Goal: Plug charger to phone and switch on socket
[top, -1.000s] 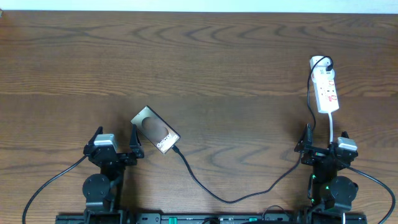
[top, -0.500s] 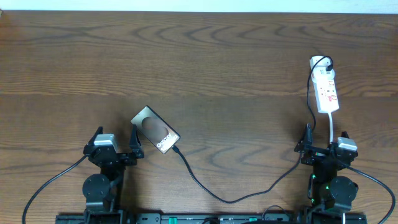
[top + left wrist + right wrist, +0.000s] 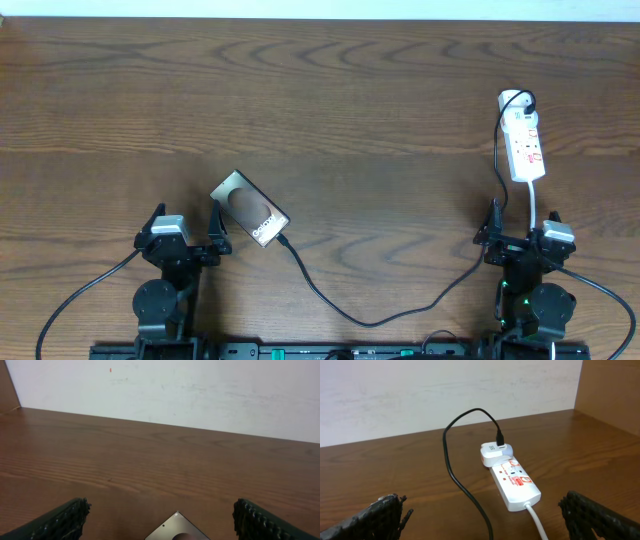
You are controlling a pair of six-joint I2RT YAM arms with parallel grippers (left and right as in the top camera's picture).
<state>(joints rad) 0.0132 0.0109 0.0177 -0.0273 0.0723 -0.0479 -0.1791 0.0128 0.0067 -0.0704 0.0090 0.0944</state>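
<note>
Brown wood-grain table [image 3: 320,90] is seen under both arms. The left gripper [image 3: 188,222] is held with its jaws spread wide, and nothing is gripped between them.

The phone [image 3: 250,208] lies just ahead of this gripper and a little to its right, close beside the right finger. In the left wrist view only one corner of it is caught, low between the fingers. Its long axis is set on a diagonal, from far-left to near-right of the gripper.

The charger [image 3: 370,320] is met at the phone's near-right short edge. Whether the tip is fully seated there cannot be told. From that edge the cable is swept rightward in a slack curve toward the arm bases. It is then carried up past the left side of the right gripper [image 3: 522,225].

That gripper is likewise fully spread and empty. The socket [image 3: 526,145] lies straight ahead of it, apart from it, with its long axis pointing nearly directly away. Its white cord [image 3: 535,205] is trailed back toward the fingers, and the charger's far end is plugged into a white adaptor [image 3: 495,452] at the socket's far end. The switch position cannot be read.

The right arm is judged the nearer for the switch, by a straight forward reach. The left is judged nearer for the phone.
</note>
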